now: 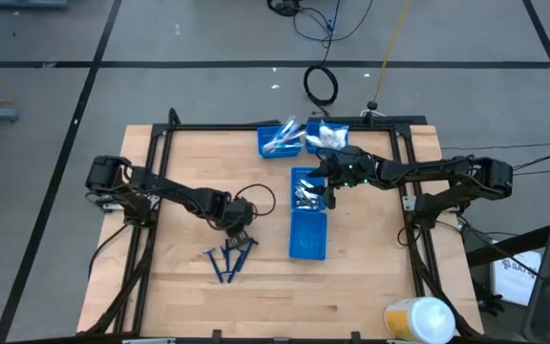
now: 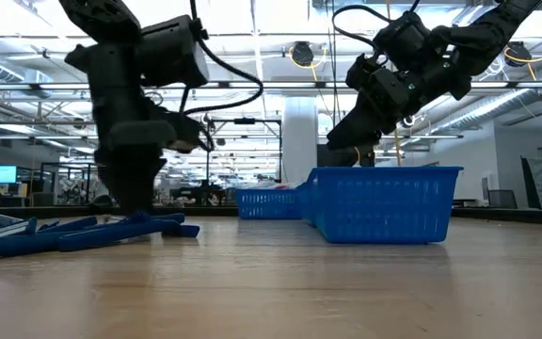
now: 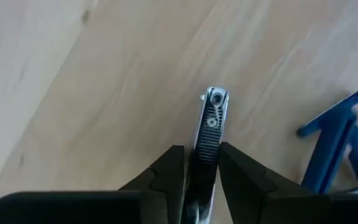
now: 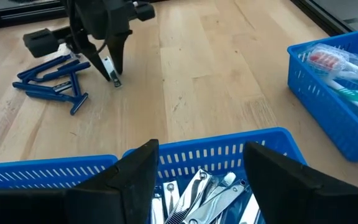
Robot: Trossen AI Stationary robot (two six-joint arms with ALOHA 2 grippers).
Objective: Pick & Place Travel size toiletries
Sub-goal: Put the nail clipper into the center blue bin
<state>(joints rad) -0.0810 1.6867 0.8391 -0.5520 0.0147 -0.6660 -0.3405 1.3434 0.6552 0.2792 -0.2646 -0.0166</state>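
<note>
Down on the wooden surface (image 1: 160, 287), the left tool (image 1: 241, 232) is clamped on a silvery nail clipper (image 3: 209, 124), its tip at the boards. Just beside that tool lie dark blue razors (image 1: 227, 260) in a loose heap; their number cannot be told. To the right, the right tool (image 4: 197, 165) hovers with its fingers apart over the near blue bin (image 1: 307, 234), which holds several more silvery clippers (image 4: 204, 193). Beyond that tool stand two more blue bins: one (image 1: 280, 139) holds toothbrushes (image 4: 347, 68), the other (image 1: 327, 137) white packets.
</note>
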